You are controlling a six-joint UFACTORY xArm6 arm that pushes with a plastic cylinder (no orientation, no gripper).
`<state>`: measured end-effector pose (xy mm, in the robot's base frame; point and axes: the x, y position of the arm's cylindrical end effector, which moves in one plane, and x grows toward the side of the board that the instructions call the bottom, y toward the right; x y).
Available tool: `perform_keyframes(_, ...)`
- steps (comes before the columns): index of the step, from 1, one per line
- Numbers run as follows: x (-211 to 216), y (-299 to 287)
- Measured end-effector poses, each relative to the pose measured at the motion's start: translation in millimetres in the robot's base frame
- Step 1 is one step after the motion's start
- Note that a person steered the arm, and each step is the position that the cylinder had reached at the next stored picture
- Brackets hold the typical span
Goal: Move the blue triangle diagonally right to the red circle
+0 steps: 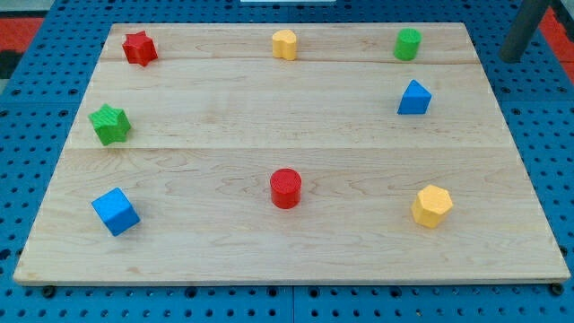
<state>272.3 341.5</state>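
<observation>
The blue triangle (414,98) sits on the wooden board (269,126) at the view's right, in the upper half. The red circle (286,188) stands lower down near the board's middle, to the lower left of the triangle. The dark rod comes in at the view's top right corner. My tip (511,59) is off the board's right edge, up and to the right of the blue triangle, well apart from it and touching no block.
A red star (139,48), a yellow block (284,44) and a green cylinder (407,43) line the top edge. A green star (110,124) and a blue cube (116,212) are at the left. A yellow hexagon (432,205) is at the lower right.
</observation>
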Motion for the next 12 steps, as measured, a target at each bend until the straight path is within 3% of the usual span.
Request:
perform_keyframes(2, 22, -52)
perform_keyframes(4, 85, -116)
perform_keyframes(7, 94, -233)
perform_keyframes(9, 92, -247)
perform_keyframes(11, 53, -343)
perform_keyframes(12, 57, -384)
